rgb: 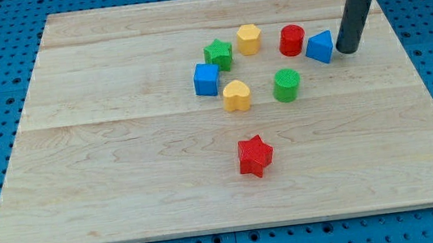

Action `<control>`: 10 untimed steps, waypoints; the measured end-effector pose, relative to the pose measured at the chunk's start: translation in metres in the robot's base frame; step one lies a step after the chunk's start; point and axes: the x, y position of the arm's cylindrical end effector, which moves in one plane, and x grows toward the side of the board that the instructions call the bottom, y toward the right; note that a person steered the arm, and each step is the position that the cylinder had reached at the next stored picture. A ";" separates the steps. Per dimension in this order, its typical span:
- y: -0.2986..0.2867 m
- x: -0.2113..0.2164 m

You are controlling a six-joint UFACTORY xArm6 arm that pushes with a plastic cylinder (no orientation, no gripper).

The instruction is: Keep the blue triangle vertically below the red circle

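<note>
Blocks first, nearest to farthest: red star [255, 155] sits alone toward the view's bottom, well apart from the rest, so it's no obstacle to our route. Next row up: yellow heart [236, 95] and green cylinder [286, 85], w/ blue cube [206, 79] just to the heart's left. Behind those, green star [219, 54] and yellow hexagon [249, 39]. Then the task pair: red circle [291, 40] and blue triangle [319, 47], just beside each other, triangle on the circle's right, only slightly lower in the view; whether they touch we can't quite tell. So the triangle is beside the circle, not below it yet. Our rod ends at my tip [348, 49], just beside the triangle's right edge, approx touching or a hair off. No jaws on this tool, a bare rod, so nothing opens, closes or clamps. We judge the tip stands there to shove the triangle leftward/downward, though a straight left push would ram it into the circle; a sweep from the view's top-right looks safer. Green cylinder sits roughly under the circle, so the target spot is partly crowded. Triangle itself: bright blue, ridged-looking, small wedge w/ a pointed top, resting flat on the wooden board [126, 189].
</note>
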 end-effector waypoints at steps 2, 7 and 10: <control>-0.020 -0.034; -0.023 -0.033; -0.010 -0.004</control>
